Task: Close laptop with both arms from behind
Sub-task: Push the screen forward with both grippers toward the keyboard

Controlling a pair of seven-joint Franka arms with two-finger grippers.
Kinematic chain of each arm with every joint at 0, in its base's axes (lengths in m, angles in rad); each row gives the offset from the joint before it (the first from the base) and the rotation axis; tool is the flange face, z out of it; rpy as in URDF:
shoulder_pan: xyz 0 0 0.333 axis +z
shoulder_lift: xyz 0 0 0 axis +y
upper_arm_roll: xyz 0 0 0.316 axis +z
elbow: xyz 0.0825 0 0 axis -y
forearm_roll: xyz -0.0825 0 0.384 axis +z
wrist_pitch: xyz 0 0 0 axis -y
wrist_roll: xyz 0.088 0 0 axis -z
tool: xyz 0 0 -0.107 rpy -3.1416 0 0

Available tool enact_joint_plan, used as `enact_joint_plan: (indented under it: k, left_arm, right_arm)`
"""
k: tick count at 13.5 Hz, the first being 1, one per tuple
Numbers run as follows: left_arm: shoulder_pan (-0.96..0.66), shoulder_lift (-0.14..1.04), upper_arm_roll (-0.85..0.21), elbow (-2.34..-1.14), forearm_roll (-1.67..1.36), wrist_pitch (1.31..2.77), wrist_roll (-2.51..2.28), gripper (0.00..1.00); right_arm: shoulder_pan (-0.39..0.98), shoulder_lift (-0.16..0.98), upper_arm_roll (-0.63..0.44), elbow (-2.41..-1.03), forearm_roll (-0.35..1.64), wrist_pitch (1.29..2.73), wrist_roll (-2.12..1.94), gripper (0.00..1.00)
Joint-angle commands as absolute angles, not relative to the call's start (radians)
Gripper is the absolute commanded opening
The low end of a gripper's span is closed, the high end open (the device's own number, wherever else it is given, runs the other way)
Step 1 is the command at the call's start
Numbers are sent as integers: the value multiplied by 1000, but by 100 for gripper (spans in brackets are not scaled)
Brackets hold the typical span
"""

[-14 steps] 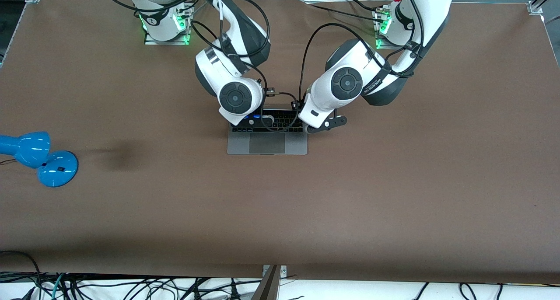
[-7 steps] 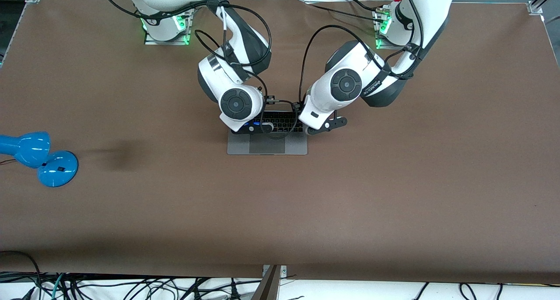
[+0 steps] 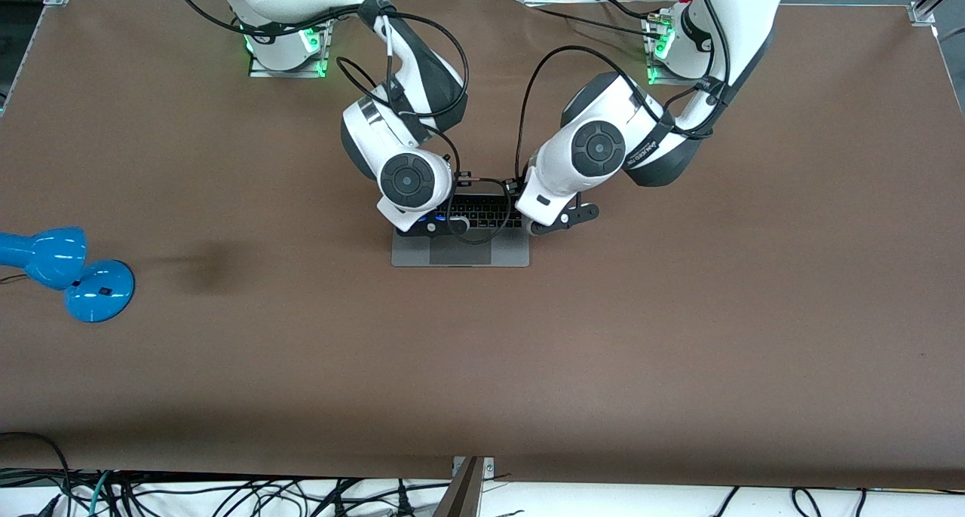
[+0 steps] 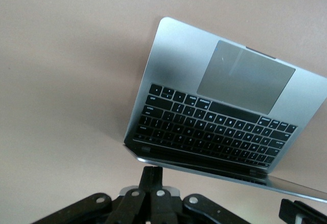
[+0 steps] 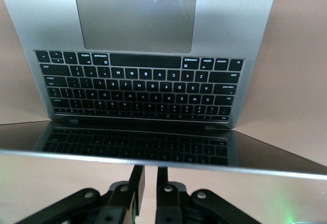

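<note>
- We list the laptop (image 3: 460, 249) on the table (image 3: 678, 336), midway between the arms' ends.
- We list the lamp (image 3: 64, 272) toward the right arm's end.

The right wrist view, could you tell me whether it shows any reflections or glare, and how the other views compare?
Right wrist view: the laptop screen mirrors the keyboard, with green glow at the lowest edge. Left wrist view: soft sheen on the trackpad. Front view: green base lights, a dark smudge on the table.
</note>
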State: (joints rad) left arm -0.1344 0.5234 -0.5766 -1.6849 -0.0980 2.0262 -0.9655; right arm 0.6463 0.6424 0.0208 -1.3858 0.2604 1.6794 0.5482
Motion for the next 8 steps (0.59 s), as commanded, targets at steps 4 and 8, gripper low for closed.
enact_joint_plan:
  k: [4, 8]
  left_arm:
    - [-141, 594, -566, -1603, -29, 2026, -989, 0]
    - [-141, 623, -566, -1582, -26, 2026, -1000, 0]
  right_arm:
    - [644, 664, 17, -1367, 247, 1709, 548, 17]
    - [644, 681, 17, -1367, 220, 1740, 548, 17]
